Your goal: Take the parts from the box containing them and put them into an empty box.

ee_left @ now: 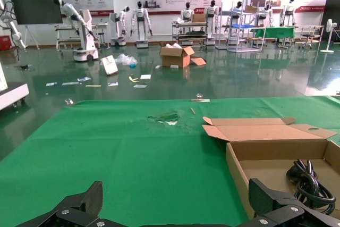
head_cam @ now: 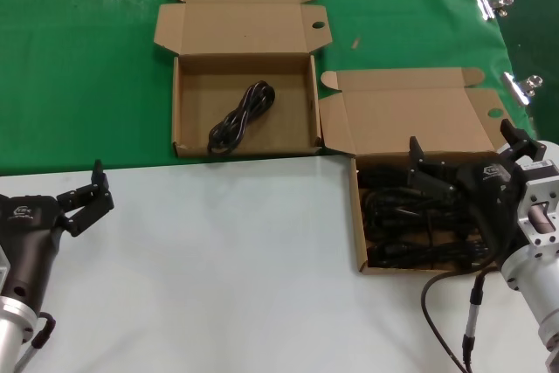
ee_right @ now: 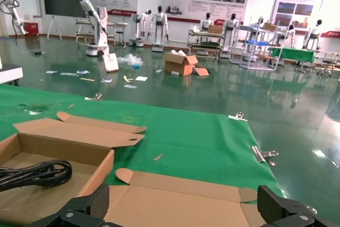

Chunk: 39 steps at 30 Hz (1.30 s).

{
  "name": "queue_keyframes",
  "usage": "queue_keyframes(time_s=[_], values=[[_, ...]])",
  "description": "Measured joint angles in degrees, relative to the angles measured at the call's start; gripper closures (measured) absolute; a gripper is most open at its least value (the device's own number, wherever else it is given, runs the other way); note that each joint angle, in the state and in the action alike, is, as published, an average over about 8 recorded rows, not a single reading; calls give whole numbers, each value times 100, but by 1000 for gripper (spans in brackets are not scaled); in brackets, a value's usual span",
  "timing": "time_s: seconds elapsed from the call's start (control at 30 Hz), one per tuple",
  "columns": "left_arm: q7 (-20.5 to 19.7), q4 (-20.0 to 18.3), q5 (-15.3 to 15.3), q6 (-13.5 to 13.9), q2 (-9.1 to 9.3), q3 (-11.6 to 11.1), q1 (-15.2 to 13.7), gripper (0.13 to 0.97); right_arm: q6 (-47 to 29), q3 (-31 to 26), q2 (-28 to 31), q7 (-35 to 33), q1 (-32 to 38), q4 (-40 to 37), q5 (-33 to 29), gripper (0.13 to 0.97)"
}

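Right claw point(head_cam: 417, 162) (fingers apart) hovers over cables point(head_cam: 410, 224); left claw point(head_cam: 87, 198) gapes, idle.

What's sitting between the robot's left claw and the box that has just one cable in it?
Nothing. In the head view, only bare white table and a strip of green cloth separate the left gripper from the box holding one cable.

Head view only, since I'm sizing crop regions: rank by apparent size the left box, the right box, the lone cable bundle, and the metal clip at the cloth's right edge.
1. Right box.
2. Left box.
3. Lone cable bundle.
4. Metal clip, smallest.
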Motion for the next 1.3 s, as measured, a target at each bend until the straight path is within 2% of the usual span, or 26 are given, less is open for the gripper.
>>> queue_keyframes(time_s=[1.3], values=[[0, 0, 0, 0, 0, 0, 0, 132, 0, 0, 0, 0, 0, 0, 0, 129]])
